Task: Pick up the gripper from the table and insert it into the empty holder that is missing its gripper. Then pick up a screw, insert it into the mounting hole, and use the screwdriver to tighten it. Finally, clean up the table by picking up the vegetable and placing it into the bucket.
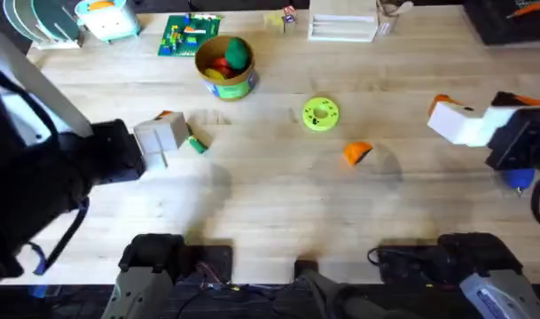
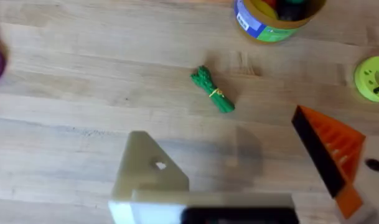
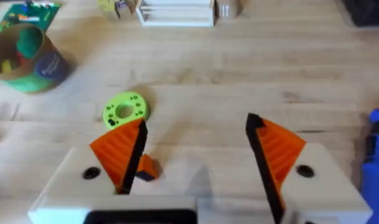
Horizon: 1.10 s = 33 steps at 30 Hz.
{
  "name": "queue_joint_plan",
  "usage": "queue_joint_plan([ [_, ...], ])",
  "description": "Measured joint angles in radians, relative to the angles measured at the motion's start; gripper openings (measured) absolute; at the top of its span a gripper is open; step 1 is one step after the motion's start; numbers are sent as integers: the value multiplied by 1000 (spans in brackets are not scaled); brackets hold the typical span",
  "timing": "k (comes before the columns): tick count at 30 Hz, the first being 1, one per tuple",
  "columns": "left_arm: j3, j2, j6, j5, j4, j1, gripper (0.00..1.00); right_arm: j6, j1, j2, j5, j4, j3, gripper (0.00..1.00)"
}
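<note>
Overhead: orange gripper point(image 1: 357, 152) lies loose on table point(image 1: 270, 213) beside lime disc point(image 1: 320, 114); right pincer point(image 3: 195, 158) released, fingers spread; left pincer point(image 2: 251, 174) open; vegetable point(image 2: 213, 89) near bucket point(image 1: 225, 66).

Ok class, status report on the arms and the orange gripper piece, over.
Left gripper open, empty. Right gripper open, empty. Orange gripper piece loose on table, untouched. Lime disc beside it, apart.

We see the orange gripper point(image 1: 357, 152) lying right of centre, the dark-green vegetable point(image 1: 196, 146) left of centre, the bucket point(image 1: 225, 73) above it.
</note>
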Motion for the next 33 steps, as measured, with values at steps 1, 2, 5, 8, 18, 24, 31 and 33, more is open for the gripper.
queue_joint_plan([
  [1,31,29,0,0,-20,0,993,0,0,31,0,-48,43,980],
  [2,64,60,0,0,-40,0,993,2,0,60,0,-90,82,980],
  [5,123,121,0,0,-59,0,993,3,0,132,0,-184,186,980],
  [8,136,148,0,0,-63,0,992,3,0,167,0,-226,245,980],
  [18,136,158,9,26,-57,-1,494,4,0,170,0,-258,257,980],
  [24,136,158,6,156,65,-1,993,4,0,170,0,-323,257,979],
  [31,136,170,5,359,312,-79,995,7,0,170,0,-462,257,980],
  [33,136,179,5,388,360,-122,994,7,0,170,0,-509,257,980],
])
